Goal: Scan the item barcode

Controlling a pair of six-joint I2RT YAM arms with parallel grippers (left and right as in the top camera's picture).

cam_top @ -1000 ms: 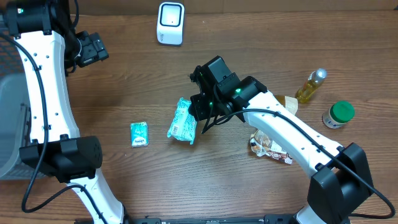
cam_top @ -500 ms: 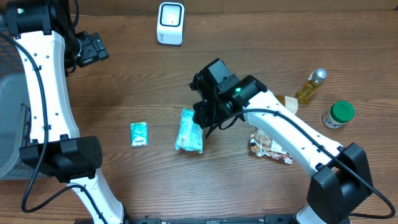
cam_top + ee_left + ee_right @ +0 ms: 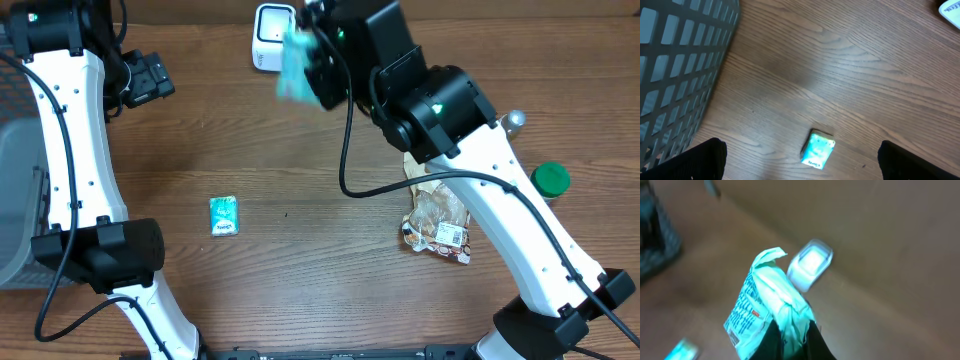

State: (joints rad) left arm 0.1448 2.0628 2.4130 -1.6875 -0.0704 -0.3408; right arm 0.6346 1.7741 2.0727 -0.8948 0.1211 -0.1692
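R jaws clamped tight on teal pkt (image 3: 293, 65), held off counter (image 3: 330, 280) at 4 o'clock of scanner (image 3: 268, 40); L jaws wide apart, empty.

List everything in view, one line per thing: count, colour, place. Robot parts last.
scanner: one, white, far edge of table, partly behind the large packet
large packet: one, teal, held in the air near the scanner
small packet: one, teal, flat on table, left of centre
snack bag: one, brown and white, on table, right of centre
jar: one, green lid, right side
bottle: one, colour unclear, mostly hidden behind the right arm
basket: one, grey mesh, left edge
table: one, brown wood
left pincer: one, black, open and empty, far left
right pincer: one, black, shut on the large packet
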